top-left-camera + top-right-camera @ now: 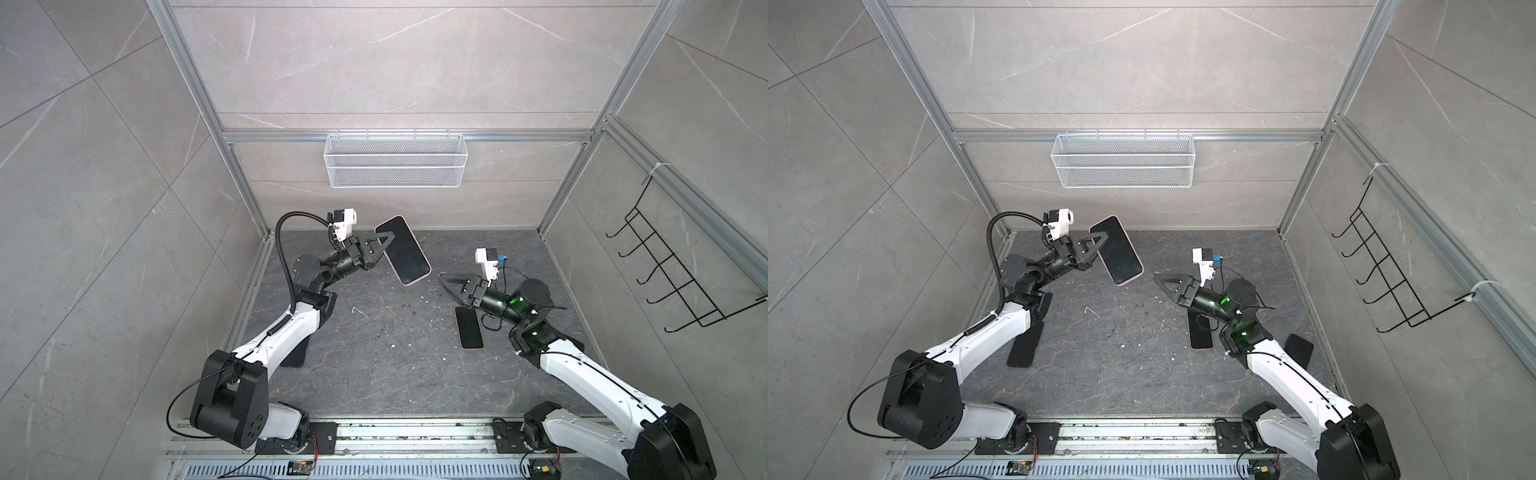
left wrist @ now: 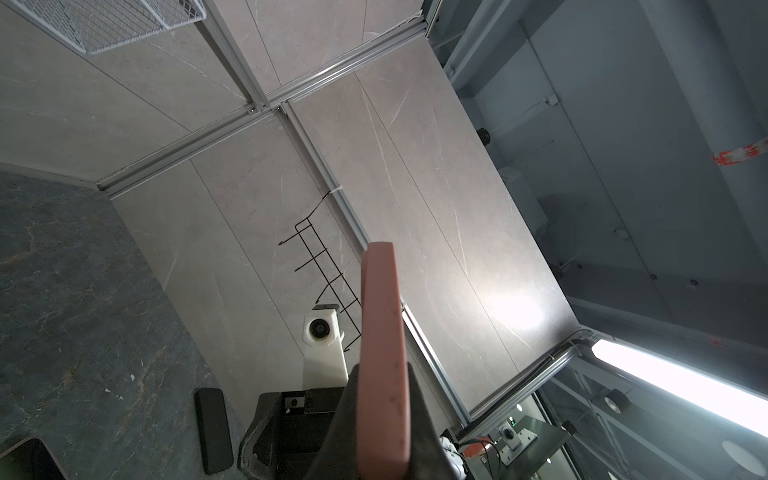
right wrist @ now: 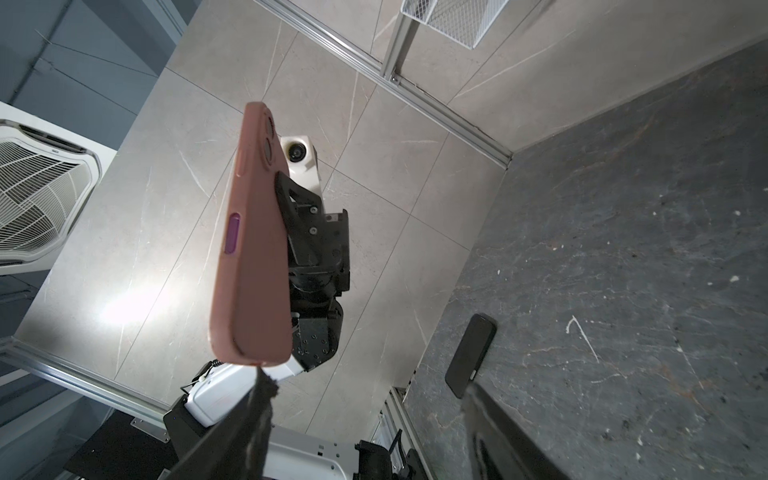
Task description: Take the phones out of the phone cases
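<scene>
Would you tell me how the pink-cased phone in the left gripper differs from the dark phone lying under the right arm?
The pink-cased phone is held clear of the dark stone table, clamped along one edge by the left gripper; the dark phone lies flat on that table, ungripped. In both top views the pink-cased phone slants diagonally; the dark phone runs nearly vertically. Both face dark screens upward.

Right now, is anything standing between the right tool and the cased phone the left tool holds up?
Nothing visible. The open right tool faces the pink-cased phone across open air; the left tool grips its far edge. A black phone lies flat on the floor below, clear of that line.
</scene>
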Motion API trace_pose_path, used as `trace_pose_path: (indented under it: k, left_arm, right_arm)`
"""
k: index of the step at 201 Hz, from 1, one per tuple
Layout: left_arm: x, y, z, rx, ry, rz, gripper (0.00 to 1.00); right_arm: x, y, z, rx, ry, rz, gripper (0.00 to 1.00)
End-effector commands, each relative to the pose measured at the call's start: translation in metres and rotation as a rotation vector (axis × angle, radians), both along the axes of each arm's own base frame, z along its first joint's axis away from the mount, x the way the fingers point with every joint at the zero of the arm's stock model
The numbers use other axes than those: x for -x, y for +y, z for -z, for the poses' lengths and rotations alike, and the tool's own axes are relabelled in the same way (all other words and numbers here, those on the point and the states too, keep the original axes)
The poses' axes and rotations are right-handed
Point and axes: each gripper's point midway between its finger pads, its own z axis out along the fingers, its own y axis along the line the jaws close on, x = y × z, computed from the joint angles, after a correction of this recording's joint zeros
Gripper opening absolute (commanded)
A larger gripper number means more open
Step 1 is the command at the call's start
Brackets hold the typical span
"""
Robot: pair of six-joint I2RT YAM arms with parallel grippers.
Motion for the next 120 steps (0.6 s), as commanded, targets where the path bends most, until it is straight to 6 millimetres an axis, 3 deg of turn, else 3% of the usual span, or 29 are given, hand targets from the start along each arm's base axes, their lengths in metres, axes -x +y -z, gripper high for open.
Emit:
trace_pose_path:
  k: [1, 61, 120]
  left_arm:
    - [0.010, 0.004, -0.022, 0.059, -0.091, -0.010, 0.00]
    - [0.006, -0.005, -0.014, 0.051, -0.065, -0.001, 0.00]
    - [0.006, -0.010, -0.013, 0.050, -0.065, 0.004, 0.00]
  right_arm:
    - [0.005, 0.002, -0.035, -0.059, -0.084, -0.031, 0.69]
    - [0.010, 0.008, -0.051, -0.096, -0.114, -0.066, 0.58]
    - [0.012, 0.017, -0.050, -0.107, -0.108, -0.095, 0.47]
